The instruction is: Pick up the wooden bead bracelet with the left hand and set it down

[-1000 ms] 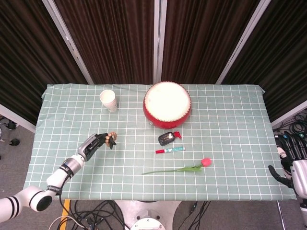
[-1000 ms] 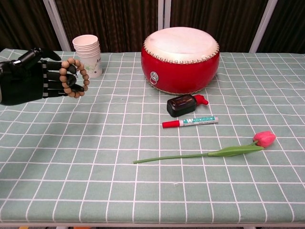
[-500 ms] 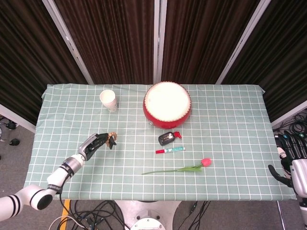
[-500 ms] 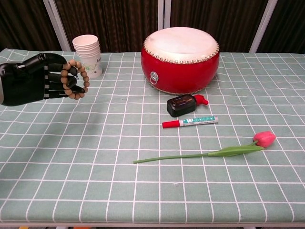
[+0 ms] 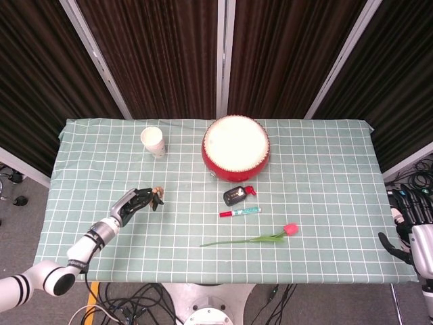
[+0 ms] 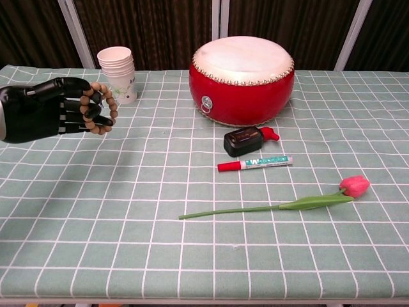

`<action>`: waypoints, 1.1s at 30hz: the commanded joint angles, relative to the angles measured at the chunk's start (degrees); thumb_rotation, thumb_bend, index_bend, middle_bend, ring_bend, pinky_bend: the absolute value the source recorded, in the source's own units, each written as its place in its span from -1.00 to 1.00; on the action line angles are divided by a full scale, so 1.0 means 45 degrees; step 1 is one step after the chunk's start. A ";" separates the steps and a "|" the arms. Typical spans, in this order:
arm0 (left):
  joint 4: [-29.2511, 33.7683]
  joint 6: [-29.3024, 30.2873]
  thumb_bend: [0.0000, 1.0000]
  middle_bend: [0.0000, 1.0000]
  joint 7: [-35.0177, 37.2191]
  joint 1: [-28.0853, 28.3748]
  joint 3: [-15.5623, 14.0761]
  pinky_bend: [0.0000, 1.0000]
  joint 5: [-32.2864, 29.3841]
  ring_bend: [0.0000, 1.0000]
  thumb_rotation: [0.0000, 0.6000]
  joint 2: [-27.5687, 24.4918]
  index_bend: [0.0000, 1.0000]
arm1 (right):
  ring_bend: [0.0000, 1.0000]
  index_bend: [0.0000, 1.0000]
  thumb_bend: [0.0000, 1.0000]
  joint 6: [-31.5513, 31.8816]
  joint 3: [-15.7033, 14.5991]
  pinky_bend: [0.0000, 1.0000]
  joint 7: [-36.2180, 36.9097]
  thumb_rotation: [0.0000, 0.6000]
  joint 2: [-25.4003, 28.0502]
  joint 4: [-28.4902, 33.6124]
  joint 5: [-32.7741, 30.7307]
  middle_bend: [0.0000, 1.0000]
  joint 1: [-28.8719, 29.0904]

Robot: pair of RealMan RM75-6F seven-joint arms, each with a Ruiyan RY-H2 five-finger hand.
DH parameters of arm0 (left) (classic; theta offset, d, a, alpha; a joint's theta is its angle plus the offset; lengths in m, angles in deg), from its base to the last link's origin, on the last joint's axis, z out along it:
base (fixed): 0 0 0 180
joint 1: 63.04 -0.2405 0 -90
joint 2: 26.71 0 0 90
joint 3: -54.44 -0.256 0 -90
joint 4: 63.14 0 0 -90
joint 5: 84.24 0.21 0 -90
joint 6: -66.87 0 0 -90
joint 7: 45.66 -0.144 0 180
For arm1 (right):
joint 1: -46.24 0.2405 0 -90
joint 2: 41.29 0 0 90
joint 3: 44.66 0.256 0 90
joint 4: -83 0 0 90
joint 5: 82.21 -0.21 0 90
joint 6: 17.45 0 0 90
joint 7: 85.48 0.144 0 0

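Observation:
The wooden bead bracelet (image 6: 104,107) of round brown beads hangs around the fingers of my black left hand (image 6: 51,109), held above the left part of the table. In the head view the same hand (image 5: 135,202) grips the bracelet (image 5: 158,195) over the green checked cloth, left of centre. My right hand (image 5: 408,223) hangs off the table's right edge, fingers apart and holding nothing; the chest view does not show it.
A stack of paper cups (image 6: 117,74) stands just behind the left hand. A red drum (image 6: 242,79) sits at centre back, with a small black and red device (image 6: 246,141), a red marker (image 6: 254,164) and a pink tulip (image 6: 300,200) in front of it.
My left hand has turned and sunk slightly with the bracelet, fingers curling tighter around it. The right hand has not moved.

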 commanded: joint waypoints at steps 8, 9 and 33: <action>0.0085 0.0011 0.15 0.30 0.0014 -0.0010 0.0043 -0.75 0.0070 -0.29 0.37 -0.0035 0.15 | -1.00 -1.00 -0.67 0.0030 0.0014 -1.00 0.0056 1.00 -0.0016 -0.0050 0.0014 -0.99 0.0000; 0.0092 0.0006 0.19 0.29 0.0029 -0.0009 0.0050 -0.75 0.0068 -0.29 0.37 -0.0039 0.15 | -1.00 -1.00 -0.67 0.0032 0.0012 -1.00 0.0061 1.00 -0.0015 -0.0052 0.0018 -0.99 -0.0001; 0.0163 -0.0016 0.72 0.01 0.0366 -0.0009 -0.0051 -0.74 0.0457 -0.45 0.47 -0.0093 -0.10 | -1.00 -1.00 -0.67 -0.0006 0.0034 -1.00 0.0085 1.00 -0.0038 -0.0095 -0.0023 -0.99 0.0028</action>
